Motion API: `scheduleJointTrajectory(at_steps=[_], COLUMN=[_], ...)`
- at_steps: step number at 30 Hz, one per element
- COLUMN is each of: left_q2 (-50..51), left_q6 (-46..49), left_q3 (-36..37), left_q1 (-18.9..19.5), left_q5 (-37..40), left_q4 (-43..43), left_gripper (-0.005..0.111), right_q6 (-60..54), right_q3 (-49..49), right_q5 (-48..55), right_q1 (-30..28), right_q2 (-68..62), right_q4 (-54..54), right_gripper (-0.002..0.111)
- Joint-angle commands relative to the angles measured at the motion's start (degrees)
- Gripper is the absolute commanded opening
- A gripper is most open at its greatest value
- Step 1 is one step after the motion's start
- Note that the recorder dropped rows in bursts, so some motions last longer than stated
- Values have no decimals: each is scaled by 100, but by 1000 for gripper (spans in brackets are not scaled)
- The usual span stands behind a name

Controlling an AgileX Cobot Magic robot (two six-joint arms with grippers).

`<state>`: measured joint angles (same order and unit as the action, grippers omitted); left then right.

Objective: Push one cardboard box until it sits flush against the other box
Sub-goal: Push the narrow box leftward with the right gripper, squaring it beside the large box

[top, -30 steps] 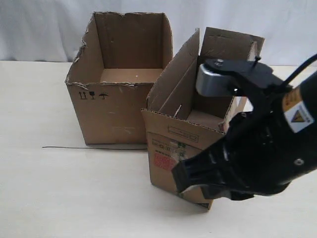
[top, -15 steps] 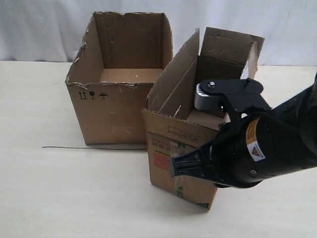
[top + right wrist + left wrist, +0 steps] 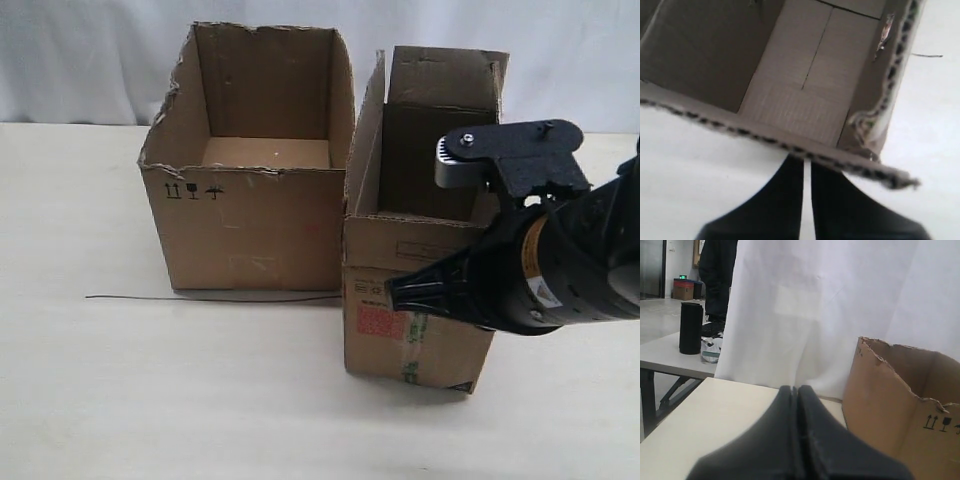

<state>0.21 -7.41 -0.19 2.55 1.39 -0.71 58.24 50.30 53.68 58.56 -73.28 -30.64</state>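
The cardboard box (image 3: 415, 335), narrow with a red label and green-printed tape, stands upright just right of the other box (image 3: 250, 230), the wide torn-rimmed one with black symbols. Their side walls run parallel and look pressed together; any slim gap is hidden. My right gripper (image 3: 395, 291) is shut and empty, its tip by the narrow box's front wall. In the right wrist view the fingertips (image 3: 807, 166) sit just under that box's corrugated rim (image 3: 790, 145). My left gripper (image 3: 795, 392) is shut and empty, off to the side of the wide box (image 3: 900, 405), out of the exterior view.
A thin black wire (image 3: 200, 297) lies on the cream table (image 3: 150, 400) in front of the wide box. A white curtain (image 3: 80, 60) hangs behind. A black cylinder (image 3: 691, 327) stands on another table beyond.
The narrow box has swung from a skewed stance to square beside the wide box. My right arm has shifted right and down with it.
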Motion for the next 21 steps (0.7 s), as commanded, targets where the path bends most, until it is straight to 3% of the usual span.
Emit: scheduleJointTrajectory(at_steps=[1, 7, 21], left_q2=[-21, -21, -21], left_q6=[-21, -21, -21], left_q3=[19, 19, 19], left_q1=[3, 3, 3], left_q5=[-52, -52, -52], left_q4=[10, 10, 10], left_gripper=[0, 0, 0], right_q6=[90, 79, 306], right_q3=[-3, -3, -3], right_q5=[74, 4, -255], right_q1=[-116, -517, -524], right_q2=[-1, -1, -1], right_q4=[-284, -284, -444], right_gripper=[5, 5, 5])
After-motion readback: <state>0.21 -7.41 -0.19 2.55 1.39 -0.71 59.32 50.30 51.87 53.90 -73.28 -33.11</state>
